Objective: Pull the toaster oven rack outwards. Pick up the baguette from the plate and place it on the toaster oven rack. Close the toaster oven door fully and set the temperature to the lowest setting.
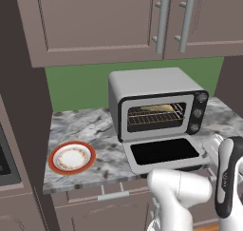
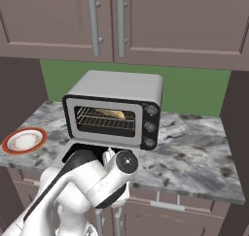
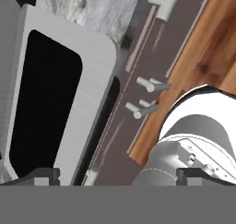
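The arm [image 2: 87, 181] hides most of the dropped door [image 2: 73, 150] from the right, the door's far end runs behind the gripper at the hand view's bottom, and the knob [image 1: 201, 98] markings are too small to read.

The light is even and soft, with no glare. A dark shadow sits under the flat silver oven door with dark glass [image 3: 55, 98]. Edges look a bit blocky.

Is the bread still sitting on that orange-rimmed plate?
Apart. The left base view shows the baguette on the toaster oven rack inside the oven, while the plate lies bare on the counter, well to the left.
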